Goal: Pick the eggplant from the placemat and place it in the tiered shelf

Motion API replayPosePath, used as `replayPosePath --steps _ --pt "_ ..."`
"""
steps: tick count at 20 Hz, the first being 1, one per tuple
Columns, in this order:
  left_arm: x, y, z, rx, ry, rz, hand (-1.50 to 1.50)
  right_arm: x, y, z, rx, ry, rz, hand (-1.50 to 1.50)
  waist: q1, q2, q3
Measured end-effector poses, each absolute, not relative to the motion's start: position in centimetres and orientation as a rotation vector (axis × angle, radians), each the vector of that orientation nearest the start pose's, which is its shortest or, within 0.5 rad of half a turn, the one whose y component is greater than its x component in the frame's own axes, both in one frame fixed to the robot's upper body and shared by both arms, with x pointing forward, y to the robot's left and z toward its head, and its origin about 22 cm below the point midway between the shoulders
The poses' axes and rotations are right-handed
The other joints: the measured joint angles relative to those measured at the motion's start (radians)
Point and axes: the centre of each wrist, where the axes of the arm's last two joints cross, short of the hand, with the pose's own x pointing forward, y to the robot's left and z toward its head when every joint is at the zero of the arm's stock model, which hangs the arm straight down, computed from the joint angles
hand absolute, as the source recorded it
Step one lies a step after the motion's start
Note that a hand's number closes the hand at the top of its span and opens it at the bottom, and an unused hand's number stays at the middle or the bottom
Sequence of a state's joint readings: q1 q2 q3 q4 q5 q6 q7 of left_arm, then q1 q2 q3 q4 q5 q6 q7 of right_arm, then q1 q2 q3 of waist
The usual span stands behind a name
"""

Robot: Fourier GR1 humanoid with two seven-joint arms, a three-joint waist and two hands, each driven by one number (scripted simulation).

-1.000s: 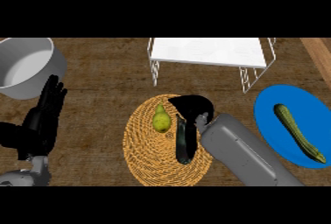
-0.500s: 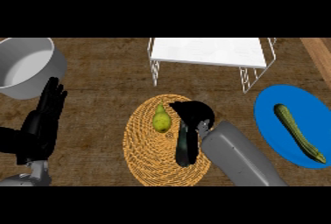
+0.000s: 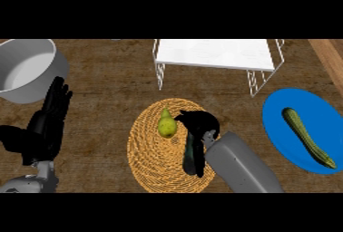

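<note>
The robot's right hand (image 3: 195, 122) hunches over the far end of a dark eggplant (image 3: 191, 157) lying on a round woven placemat (image 3: 149, 152). The black hand hides that end, so it cannot be told whether it has closed on the eggplant or only covers it.

The eggplant rests on the right half of the placemat. Its long axis runs from the mat's near edge toward the far edge, close beside the grey right forearm (image 3: 240, 165). Its body trails back from the hand toward the robot, so the right arm is plainly the nearer one. A yellow-green pear (image 3: 166, 125) shares the placemat, just left of the hand.

The white tiered shelf (image 3: 214, 53) stands beyond the placemat's far edge and slightly right of it. The carry would probably go forward and upward from where the eggplant lies.

Right of the placemat, a blue plate (image 3: 285, 111) holds a long green cucumber (image 3: 308, 139). Far to the mat's left and beyond it sits a grey pot (image 3: 30, 68), with nothing discernible inside. The left hand (image 3: 48, 122) rests left of the placemat, spread flat with fingers up, holding nothing.
</note>
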State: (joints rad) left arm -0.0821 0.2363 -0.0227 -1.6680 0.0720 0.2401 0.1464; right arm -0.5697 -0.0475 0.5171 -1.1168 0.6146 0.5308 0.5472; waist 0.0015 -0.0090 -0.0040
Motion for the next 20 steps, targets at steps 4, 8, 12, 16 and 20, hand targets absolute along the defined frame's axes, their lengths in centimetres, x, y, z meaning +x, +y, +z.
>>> replayPosePath --steps 4,8,12,16,20 --pt "25.6 26.7 5.4 0.243 -1.607 0.039 0.00 32.3 -7.2 2.5 -0.361 -0.857 1.576 1.50 0.001 -0.004 -0.001" --pt "25.7 27.0 5.8 0.246 -1.609 0.037 0.00 32.4 -6.9 2.2 -0.422 -0.908 1.603 1.50 0.001 -0.009 -0.003" --pt "25.8 26.8 5.7 0.249 -1.607 0.030 0.00 31.8 -6.0 2.5 -0.591 -0.912 1.461 1.50 0.004 -0.010 -0.003" --pt "25.9 26.7 5.7 0.239 -1.603 0.024 0.00 31.2 -5.0 3.1 -0.763 -0.892 1.273 1.50 0.010 -0.008 -0.003" --pt "25.7 26.2 6.2 0.232 -1.612 0.021 0.00 29.9 -3.3 3.8 -0.805 -0.935 1.146 1.50 0.019 -0.004 -0.001"
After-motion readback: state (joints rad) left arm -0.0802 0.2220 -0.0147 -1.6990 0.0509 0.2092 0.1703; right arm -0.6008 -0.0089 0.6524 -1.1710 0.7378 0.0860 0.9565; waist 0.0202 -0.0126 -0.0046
